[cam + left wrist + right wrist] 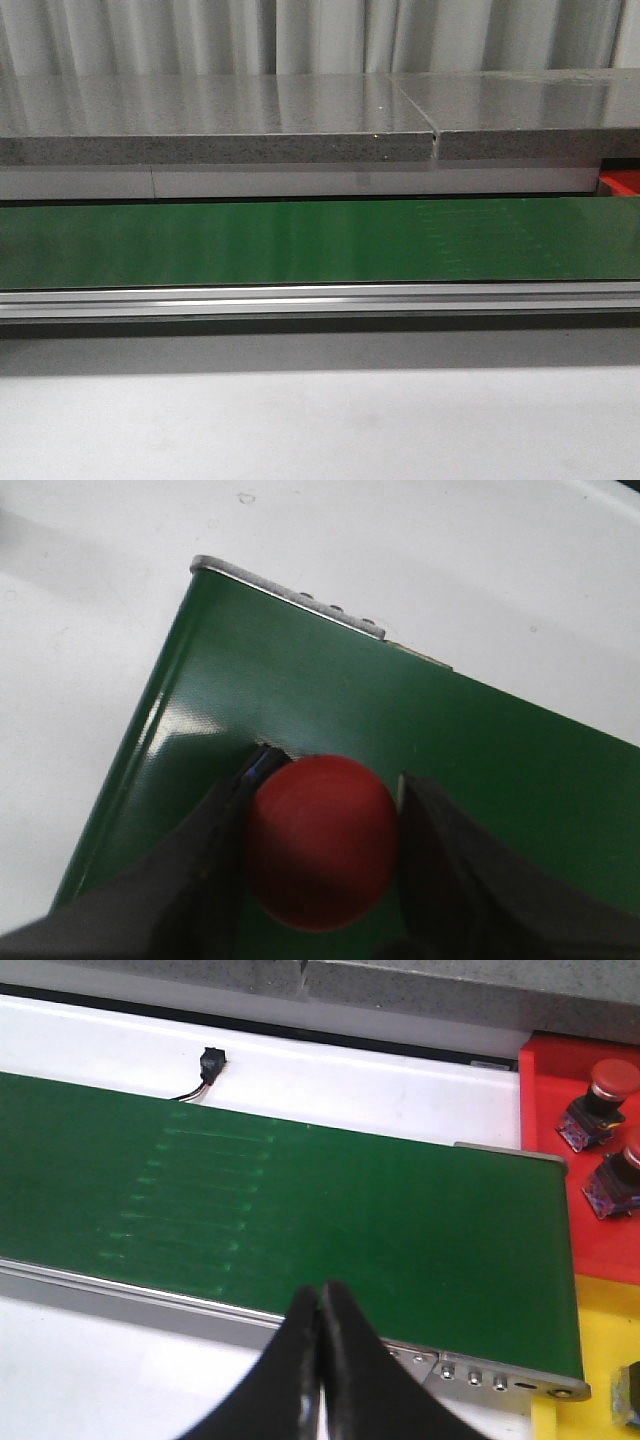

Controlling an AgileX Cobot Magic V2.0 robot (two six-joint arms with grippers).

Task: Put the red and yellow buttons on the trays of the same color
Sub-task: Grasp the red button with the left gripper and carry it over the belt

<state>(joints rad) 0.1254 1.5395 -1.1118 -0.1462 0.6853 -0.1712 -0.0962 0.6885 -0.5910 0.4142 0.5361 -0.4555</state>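
Note:
In the left wrist view a red button sits on the green conveyor belt near its end corner. My left gripper is shut on it, one dark finger against each side. My right gripper is shut and empty above the belt's near edge. The red tray holds two red buttons. The yellow tray lies beside it, with a partly cut-off button base at its edge. Neither gripper shows in the front view.
The front view shows the green belt with its aluminium rail, a grey stone shelf behind, and a corner of the red tray. A small black sensor with a cable sits on the white surface beyond the belt.

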